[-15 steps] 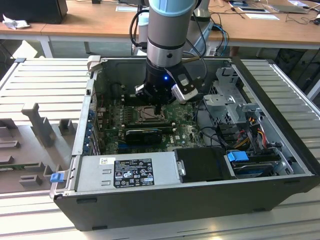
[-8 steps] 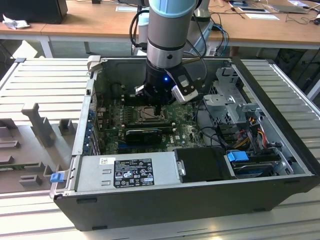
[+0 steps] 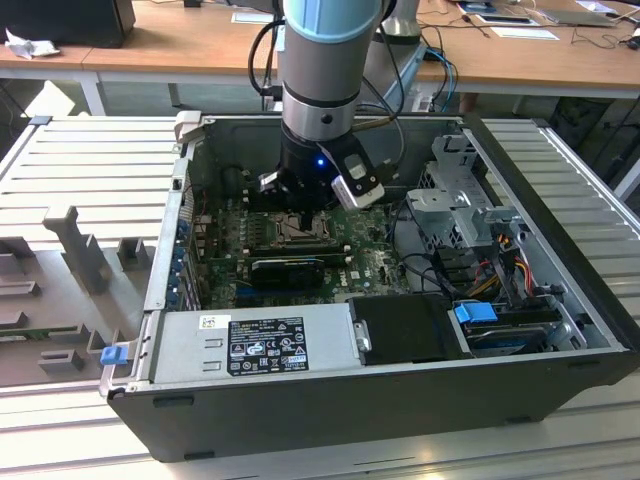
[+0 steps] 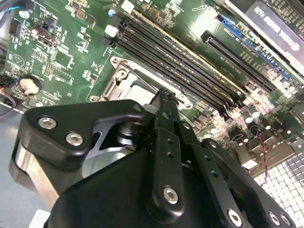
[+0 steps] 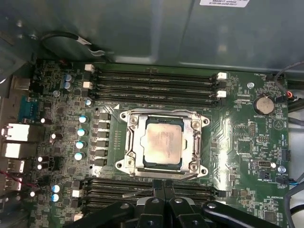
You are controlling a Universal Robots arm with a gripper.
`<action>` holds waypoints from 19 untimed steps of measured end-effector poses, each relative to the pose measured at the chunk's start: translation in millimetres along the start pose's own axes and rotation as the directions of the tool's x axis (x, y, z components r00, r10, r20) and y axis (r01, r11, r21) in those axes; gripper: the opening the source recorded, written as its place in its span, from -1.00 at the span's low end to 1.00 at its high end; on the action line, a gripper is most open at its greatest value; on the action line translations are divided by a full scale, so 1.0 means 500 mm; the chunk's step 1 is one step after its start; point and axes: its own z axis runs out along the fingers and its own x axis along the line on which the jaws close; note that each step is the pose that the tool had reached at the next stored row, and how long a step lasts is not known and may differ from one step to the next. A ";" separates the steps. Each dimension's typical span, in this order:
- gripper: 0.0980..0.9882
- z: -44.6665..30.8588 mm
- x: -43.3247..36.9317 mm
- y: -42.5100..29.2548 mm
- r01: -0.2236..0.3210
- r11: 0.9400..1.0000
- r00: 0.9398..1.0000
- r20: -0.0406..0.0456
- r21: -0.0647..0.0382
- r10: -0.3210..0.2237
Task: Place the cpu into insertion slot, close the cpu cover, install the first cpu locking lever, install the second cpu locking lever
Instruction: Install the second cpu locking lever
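Observation:
The cpu [image 5: 164,141], a pale beige-silver square, lies flat in the insertion slot [image 5: 195,167] on the green motherboard. The cpu cover [image 5: 130,137], a metal frame with a square window, lies down around the chip. My gripper [image 5: 161,184] is shut with its fingertips together at the socket's edge, just beside the cover. A thin metal lever [image 5: 137,192] runs along that edge next to the fingertips. In the second wrist view my gripper [image 4: 166,96] points down at the socket [image 4: 118,76]. In the exterior view the arm's wrist stands over the socket [image 3: 298,232] inside the open computer case.
Black memory slots [image 5: 152,85] run on both sides of the socket. A black expansion card [image 3: 290,270], a grey power supply [image 3: 255,345] and a metal drive cage [image 3: 455,190] with cables crowd the case. The case walls [image 3: 170,230] close in all round.

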 end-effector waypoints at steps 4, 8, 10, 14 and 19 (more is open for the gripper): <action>-0.98 0.000 0.001 0.000 0.000 1.000 1.000 0.000 -0.001 0.000; -0.98 0.006 0.019 0.000 0.000 1.000 1.000 0.001 -0.010 0.000; -0.98 0.014 0.021 -0.001 0.000 1.000 1.000 0.001 -0.011 0.000; -0.98 0.016 0.021 -0.002 0.001 1.000 1.000 0.002 -0.027 -0.001; -0.98 0.016 0.022 -0.006 0.001 0.999 1.000 0.003 -0.048 -0.001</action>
